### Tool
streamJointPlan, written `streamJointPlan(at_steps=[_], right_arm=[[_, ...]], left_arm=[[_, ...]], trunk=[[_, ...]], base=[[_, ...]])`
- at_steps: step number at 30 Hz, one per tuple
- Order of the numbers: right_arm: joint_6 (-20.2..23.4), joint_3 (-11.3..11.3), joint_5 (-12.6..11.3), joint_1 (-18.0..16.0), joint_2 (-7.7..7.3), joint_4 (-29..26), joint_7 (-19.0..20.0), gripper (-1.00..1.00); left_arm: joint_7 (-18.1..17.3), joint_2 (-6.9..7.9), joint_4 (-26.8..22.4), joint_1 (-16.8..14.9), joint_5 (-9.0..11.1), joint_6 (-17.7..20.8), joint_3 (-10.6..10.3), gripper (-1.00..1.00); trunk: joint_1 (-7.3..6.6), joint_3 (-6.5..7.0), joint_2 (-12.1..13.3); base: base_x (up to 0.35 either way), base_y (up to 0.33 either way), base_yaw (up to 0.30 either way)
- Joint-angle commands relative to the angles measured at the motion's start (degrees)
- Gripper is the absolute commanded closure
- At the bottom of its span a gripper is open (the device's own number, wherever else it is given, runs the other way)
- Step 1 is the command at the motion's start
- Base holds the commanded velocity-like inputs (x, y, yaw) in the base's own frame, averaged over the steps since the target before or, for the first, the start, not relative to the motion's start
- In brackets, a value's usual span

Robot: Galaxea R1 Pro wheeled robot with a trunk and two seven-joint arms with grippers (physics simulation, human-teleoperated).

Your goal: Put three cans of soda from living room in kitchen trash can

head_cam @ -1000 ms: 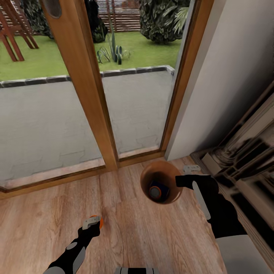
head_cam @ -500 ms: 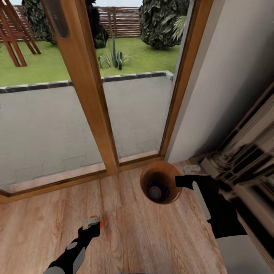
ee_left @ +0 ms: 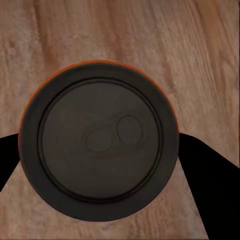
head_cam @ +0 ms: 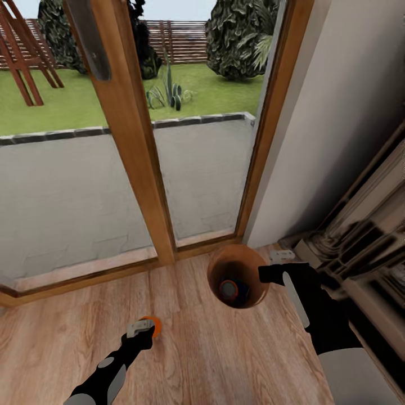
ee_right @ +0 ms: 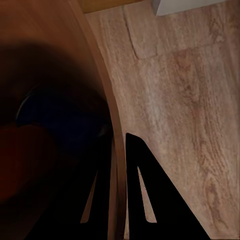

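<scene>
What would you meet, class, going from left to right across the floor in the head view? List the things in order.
Left claw holding an orange soda can → trash can with cans inside → right claw at its rim → dark cabinets.

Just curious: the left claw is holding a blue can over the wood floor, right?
Not quite. The can in the left claw is orange, not blue; the head view shows its colour. It is indeed over the wood floor.

Left gripper (head_cam: 147, 328) low, fingers (ee_left: 207, 192) clamped on load; right gripper (head_cam: 264, 274) fingers (ee_right: 145, 190) pinched nearly together.
</scene>
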Motion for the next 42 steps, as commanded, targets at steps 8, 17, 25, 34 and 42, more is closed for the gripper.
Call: streamJointPlan(at_steps=[8, 17, 25, 34, 42], right_arm=[[-0.27, 0.10, -1.03, 0.05, 0.06, 5.44, 0.35, 1.00], [-4.17, 0.32, -1.03, 0.06, 0.17, 12.20, 0.34, 1.00], [-4.62, 0.38, -1.01, 0.06, 0.95, 13.05, 0.28, 1.00], [-4.63, 0.44, -0.99, 0.06, 1.06, 13.08, 0.29, 1.00], [-4.63, 0.44, -0.95, 0.06, 1.07, 13.08, 0.28, 1.00]], left_arm=[[-9.79, 1.24, -0.12, 0.00, 0.01, 1.04, 0.04, 1.00], [-23.76, 4.54, -5.32, 0.00, 0.26, 7.01, 0.44, 1.00], [-29.50, 6.94, -5.80, 0.00, 0.60, 7.35, 0.49, 1.00], [-33.21, 7.74, -5.84, 0.00, 0.58, 7.37, 0.53, 1.00], [-33.65, 8.53, -5.85, 0.00, 0.66, 7.37, 0.57, 1.00]], trunk=[[-1.77, 2.21, 3.22], [-3.75, 4.68, 6.83], [-5.50, 6.87, 10.04], [-7.48, 9.33, 13.65], [-9.24, 11.53, 16.86]], base=[[0.000, 0.000, 0.000], [0.000, 0.000, 0.000], [0.000, 0.000, 0.000], [0.000, 0.000, 0.000], [0.000, 0.000, 0.000]])
